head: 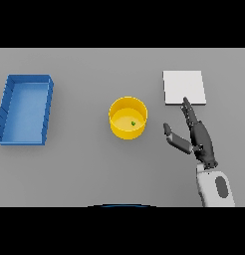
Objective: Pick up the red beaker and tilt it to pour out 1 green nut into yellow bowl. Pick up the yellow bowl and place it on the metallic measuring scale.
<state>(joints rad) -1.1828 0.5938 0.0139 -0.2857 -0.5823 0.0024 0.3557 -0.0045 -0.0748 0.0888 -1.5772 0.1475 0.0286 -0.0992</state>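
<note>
the yellow bowl [128, 118] stands upright near the middle of the grey bench [84, 164], with nothing touching it. inside it lies one small green nut [133, 123], resting on the bowl's floor a little toward the robot's right and the near wall. up and to the right of the bowl, well apart from it, sits the metallic measuring scale [183, 87], a flat pale square plate lying on the bench with nothing on it. the right hand [196, 135] comes in from the lower right and sits between the bowl and the scale's near edge, to the right of the bowl and not touching it. its fingers [187, 110] are stretched out straight and point away from the robot, their tips reaching the scale's near edge; the thumb is spread wide toward the bowl, so the hand is open and holds nothing. far off on the left side of the bench lies a blue tray [9, 97], a shallow rectangular box.
</note>
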